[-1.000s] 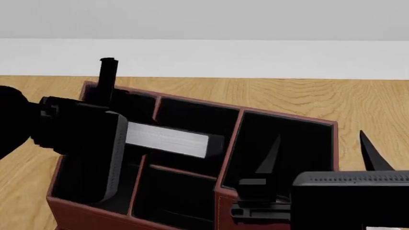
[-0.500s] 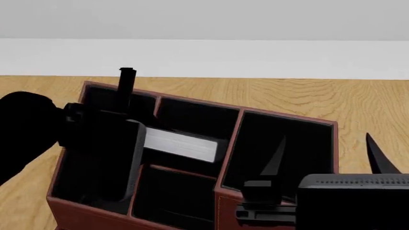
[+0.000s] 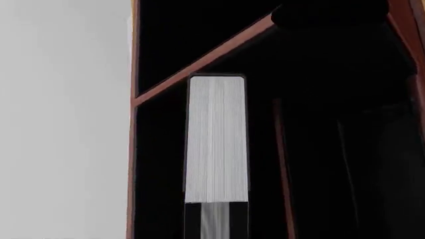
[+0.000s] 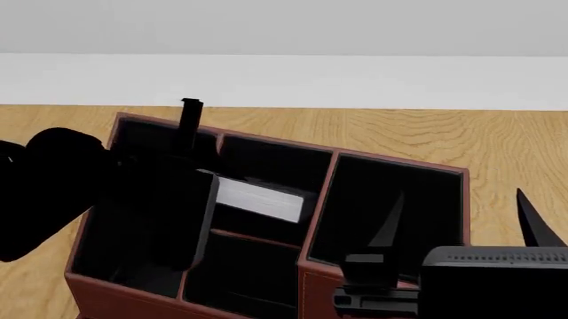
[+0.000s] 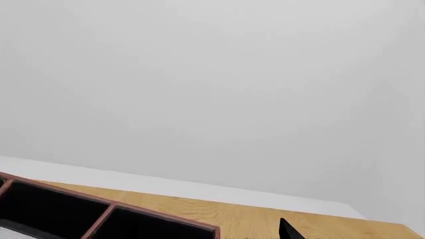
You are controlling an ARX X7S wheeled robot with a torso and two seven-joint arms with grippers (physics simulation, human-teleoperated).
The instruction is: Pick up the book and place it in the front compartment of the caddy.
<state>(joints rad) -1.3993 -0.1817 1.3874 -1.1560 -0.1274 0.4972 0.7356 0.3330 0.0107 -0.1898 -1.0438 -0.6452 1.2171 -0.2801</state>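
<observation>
The dark red-brown caddy [image 4: 333,159] with black sections stands on the wooden table; its rim also shows in the right wrist view [image 5: 113,205]. My left gripper [image 4: 209,194] is shut on the black book [image 4: 259,198], whose white page edges point right over the caddy's middle sections. In the left wrist view the book [image 3: 216,139] stands out straight from the left gripper [image 3: 216,230], among the caddy's dividers [image 3: 199,64]. I cannot tell whether the book touches the caddy. My right gripper [image 4: 457,216] is open and empty above the caddy's near right corner.
The wooden table [image 4: 506,139] runs to the right of and behind the caddy, ending at a white wall [image 4: 355,80]. One right fingertip [image 5: 289,230] shows above the table. My left arm hides the caddy's left sections.
My left gripper has moved right and further over the caddy with the book, so less of the page edge shows. The right gripper has shifted slightly right and down.
</observation>
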